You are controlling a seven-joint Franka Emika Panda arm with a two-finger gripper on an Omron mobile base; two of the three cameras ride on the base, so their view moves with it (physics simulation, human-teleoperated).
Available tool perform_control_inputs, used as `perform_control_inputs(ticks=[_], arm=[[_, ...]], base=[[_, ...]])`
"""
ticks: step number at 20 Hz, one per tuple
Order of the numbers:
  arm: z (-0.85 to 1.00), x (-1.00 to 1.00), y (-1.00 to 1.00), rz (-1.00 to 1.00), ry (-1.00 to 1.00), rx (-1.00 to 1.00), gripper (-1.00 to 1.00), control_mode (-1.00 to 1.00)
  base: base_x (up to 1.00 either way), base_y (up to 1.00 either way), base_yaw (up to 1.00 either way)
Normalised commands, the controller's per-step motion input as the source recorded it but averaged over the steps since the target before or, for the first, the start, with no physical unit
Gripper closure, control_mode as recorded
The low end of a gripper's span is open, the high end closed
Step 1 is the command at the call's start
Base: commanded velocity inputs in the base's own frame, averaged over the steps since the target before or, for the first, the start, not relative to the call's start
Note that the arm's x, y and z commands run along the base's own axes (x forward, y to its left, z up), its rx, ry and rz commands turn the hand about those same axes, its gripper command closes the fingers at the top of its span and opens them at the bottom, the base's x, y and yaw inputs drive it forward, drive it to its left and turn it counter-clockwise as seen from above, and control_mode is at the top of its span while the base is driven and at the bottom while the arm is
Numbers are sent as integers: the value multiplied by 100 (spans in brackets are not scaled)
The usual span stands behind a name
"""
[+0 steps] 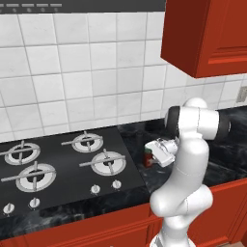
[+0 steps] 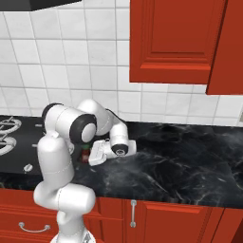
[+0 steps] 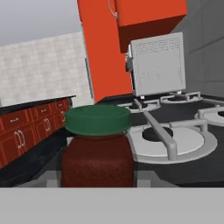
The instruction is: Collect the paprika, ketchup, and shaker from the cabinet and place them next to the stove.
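Observation:
The paprika point(image 3: 97, 151), a squat red-brown jar with a dark green lid, sits close up between my fingers in the hand view. My gripper point(image 1: 155, 154) is shut on it, low over the dark counter just right of the stove point(image 1: 58, 164). From the left base the paprika point(image 1: 148, 157) shows beside the front right burner point(image 1: 109, 163). In the right base view my gripper point(image 2: 91, 154) and the paprika point(image 2: 85, 154) are partly hidden by my arm. I cannot tell whether the jar touches the counter. The red cabinet point(image 1: 207, 34) hangs above. The ketchup and the shaker are out of view.
Black marble counter point(image 2: 190, 161) stretches to the right of my arm. A row of silver knobs point(image 1: 95, 189) lines the stove's front edge. White tiles point(image 1: 72, 82) back the counter. A silver boxy appliance point(image 3: 157, 63) shows beyond the burners in the hand view.

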Motion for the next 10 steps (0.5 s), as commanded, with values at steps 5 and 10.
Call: perform_control_inputs(ticks=[5,10], arm=[[-21,14,0,4,0,-2,100,-100],[-32,0,0,1,0,-4,-100,-100]], base=[[0,0,0],[0,0,0]])
